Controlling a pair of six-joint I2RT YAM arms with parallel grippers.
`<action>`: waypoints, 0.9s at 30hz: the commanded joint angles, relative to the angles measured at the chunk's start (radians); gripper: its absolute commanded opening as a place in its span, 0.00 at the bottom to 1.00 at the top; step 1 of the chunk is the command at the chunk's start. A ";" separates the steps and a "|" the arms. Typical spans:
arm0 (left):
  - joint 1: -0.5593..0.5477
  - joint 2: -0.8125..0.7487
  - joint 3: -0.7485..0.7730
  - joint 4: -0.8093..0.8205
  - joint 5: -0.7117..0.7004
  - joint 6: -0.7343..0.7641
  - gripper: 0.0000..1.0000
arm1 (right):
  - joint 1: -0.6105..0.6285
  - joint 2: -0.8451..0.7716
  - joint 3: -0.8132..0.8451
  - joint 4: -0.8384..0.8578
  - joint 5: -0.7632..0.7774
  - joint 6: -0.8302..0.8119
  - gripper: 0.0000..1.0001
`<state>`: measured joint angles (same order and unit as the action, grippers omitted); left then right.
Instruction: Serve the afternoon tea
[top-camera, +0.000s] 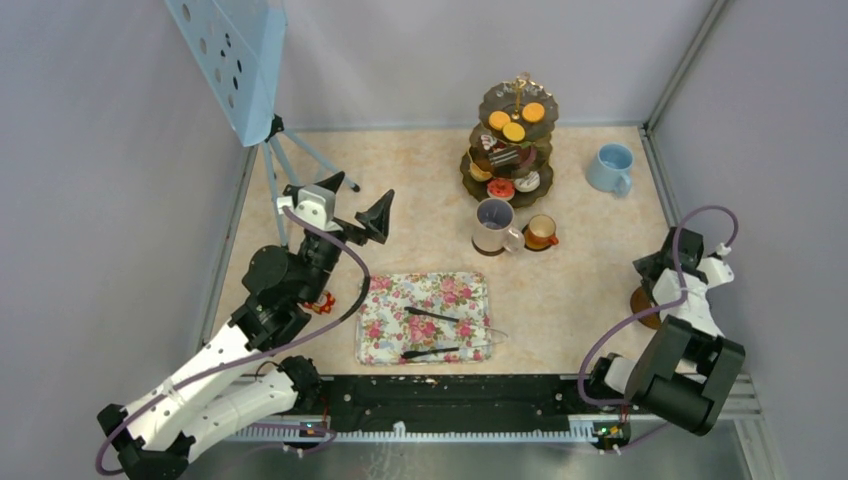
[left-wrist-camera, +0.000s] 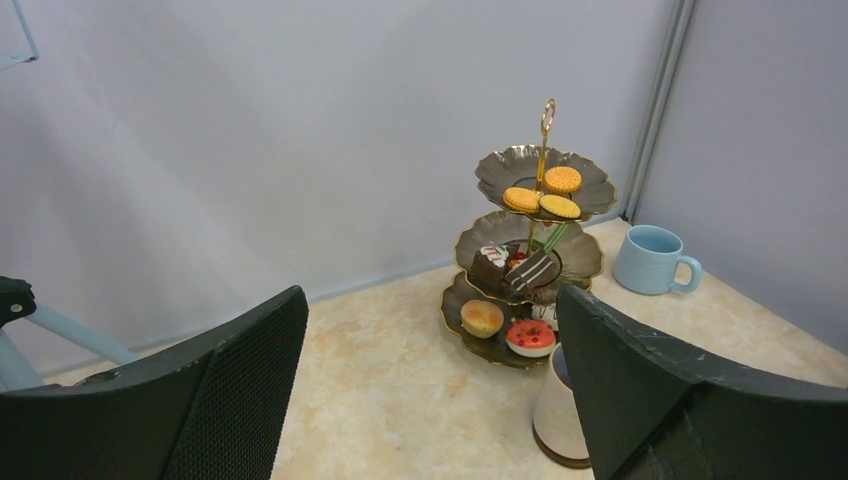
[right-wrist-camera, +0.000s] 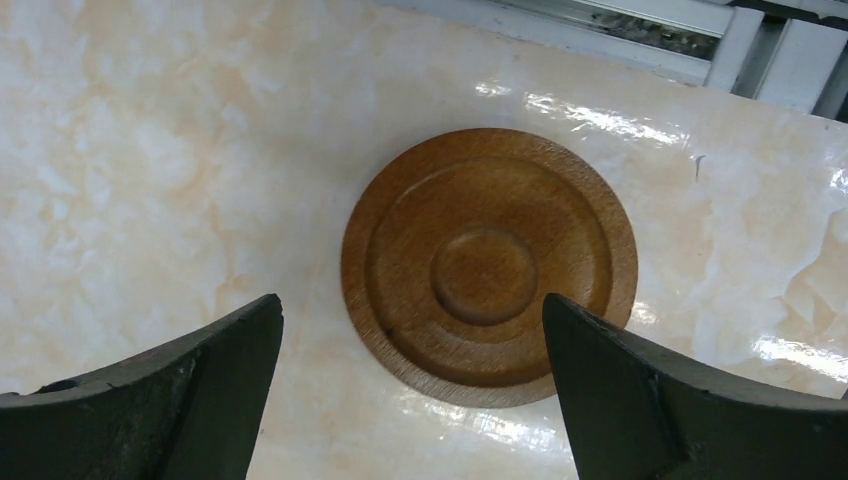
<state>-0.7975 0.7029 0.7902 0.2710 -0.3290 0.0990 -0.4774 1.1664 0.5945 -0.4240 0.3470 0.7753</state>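
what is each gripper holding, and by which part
Nothing. The left gripper is open in the air; the right gripper is open over a wooden saucer.

tabletop: glossy marble-look, heavy glare. saucer: turned wood, satin, grain visible. three-tier stand: dark glossy plates, gold metal handle. light-blue cup right of stand: smooth ceramic. left gripper fingers: matt black plastic, fine texture.
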 joint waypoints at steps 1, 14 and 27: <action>-0.005 0.011 0.000 0.049 0.009 -0.003 0.99 | -0.030 0.068 0.020 0.062 0.037 0.007 0.97; -0.006 0.022 0.000 0.049 0.011 -0.002 0.99 | 0.067 0.127 -0.033 0.225 -0.198 -0.048 0.88; -0.005 0.021 0.002 0.046 0.008 0.007 0.99 | 0.360 0.313 0.107 0.342 -0.237 -0.045 0.86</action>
<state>-0.7994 0.7246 0.7902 0.2707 -0.3290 0.0998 -0.1749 1.3960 0.6510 -0.1444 0.1879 0.7204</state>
